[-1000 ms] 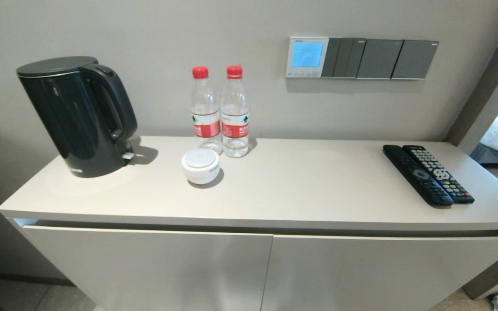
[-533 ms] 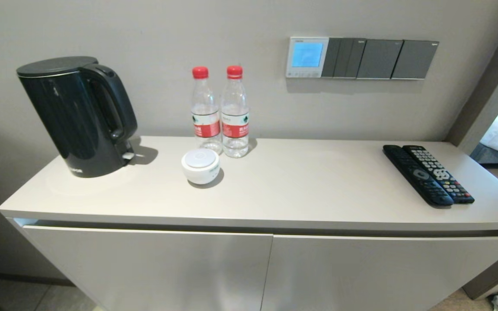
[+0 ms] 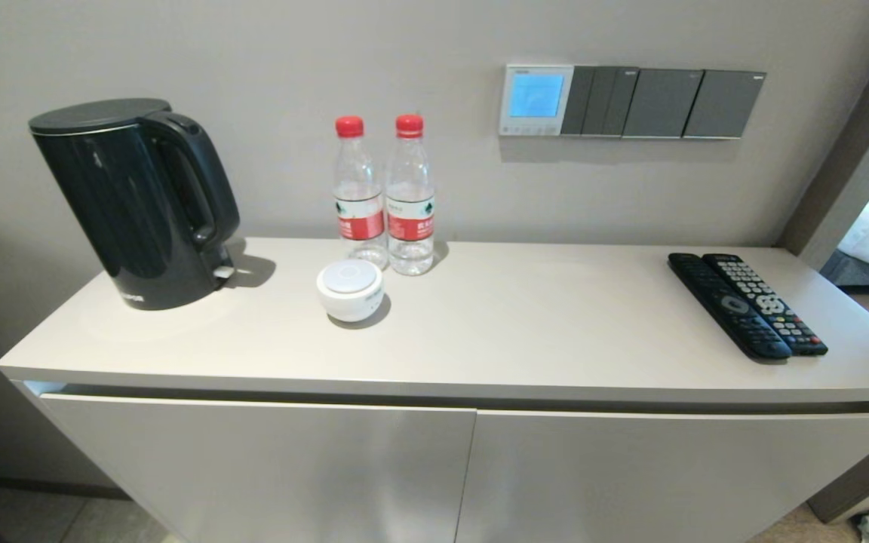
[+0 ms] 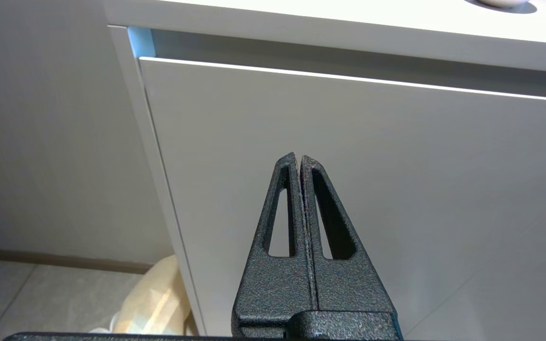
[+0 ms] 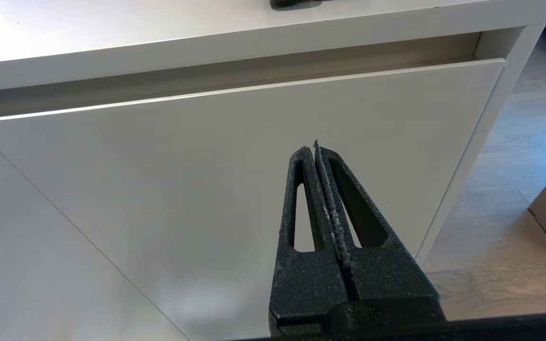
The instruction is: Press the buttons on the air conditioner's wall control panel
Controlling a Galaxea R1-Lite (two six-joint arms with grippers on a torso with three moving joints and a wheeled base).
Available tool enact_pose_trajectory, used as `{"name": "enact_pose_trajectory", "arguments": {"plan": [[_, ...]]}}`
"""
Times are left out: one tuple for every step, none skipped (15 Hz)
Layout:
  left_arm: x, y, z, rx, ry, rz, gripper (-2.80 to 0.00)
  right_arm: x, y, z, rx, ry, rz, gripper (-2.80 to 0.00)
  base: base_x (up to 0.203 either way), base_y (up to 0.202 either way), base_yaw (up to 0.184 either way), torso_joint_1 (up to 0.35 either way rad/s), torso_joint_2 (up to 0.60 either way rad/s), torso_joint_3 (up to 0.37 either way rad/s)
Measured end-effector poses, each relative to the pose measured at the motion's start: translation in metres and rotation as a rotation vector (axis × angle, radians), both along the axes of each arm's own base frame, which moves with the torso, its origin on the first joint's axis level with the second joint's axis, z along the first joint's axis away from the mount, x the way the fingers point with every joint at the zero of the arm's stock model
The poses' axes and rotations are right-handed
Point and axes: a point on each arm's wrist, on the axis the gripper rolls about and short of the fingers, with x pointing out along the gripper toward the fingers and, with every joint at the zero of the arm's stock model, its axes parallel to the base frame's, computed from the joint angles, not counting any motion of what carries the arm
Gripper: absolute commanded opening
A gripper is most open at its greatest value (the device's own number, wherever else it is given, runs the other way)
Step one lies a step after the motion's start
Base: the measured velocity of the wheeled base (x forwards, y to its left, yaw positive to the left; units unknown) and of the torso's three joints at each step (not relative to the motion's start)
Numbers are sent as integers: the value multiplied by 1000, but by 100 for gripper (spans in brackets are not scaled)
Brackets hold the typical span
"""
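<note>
The air conditioner's wall control panel (image 3: 536,99) is a small white-framed square with a lit pale blue screen, on the wall above the cabinet. Its buttons (image 3: 529,130) form a row of tiny pale keys under the screen. Neither arm shows in the head view. My left gripper (image 4: 298,158) is shut and empty, low in front of the left cabinet door. My right gripper (image 5: 315,150) is shut and empty, low in front of the right cabinet door. Both are far below the panel.
Dark grey switch plates (image 3: 661,103) sit right of the panel. On the cabinet top (image 3: 525,324) stand a black kettle (image 3: 133,200), two water bottles (image 3: 385,196), a white round device (image 3: 350,289) and two black remotes (image 3: 747,303). A doorway opens at the right.
</note>
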Motion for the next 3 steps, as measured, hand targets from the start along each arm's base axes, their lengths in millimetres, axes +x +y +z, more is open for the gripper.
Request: {"name": "enact_pose_trajectory", "arguments": {"plan": [[0,0,0,0,0,0,-280,0,0,0,0,0,0,-280,0,0,0,0,0,0],[0,0,0,0,0,0,-280,0,0,0,1,0,-1,-280,0,0,0,0,0,0],[0,0,0,0,0,0,-280,0,0,0,2,0,-1,-280,0,0,0,0,0,0]]}}
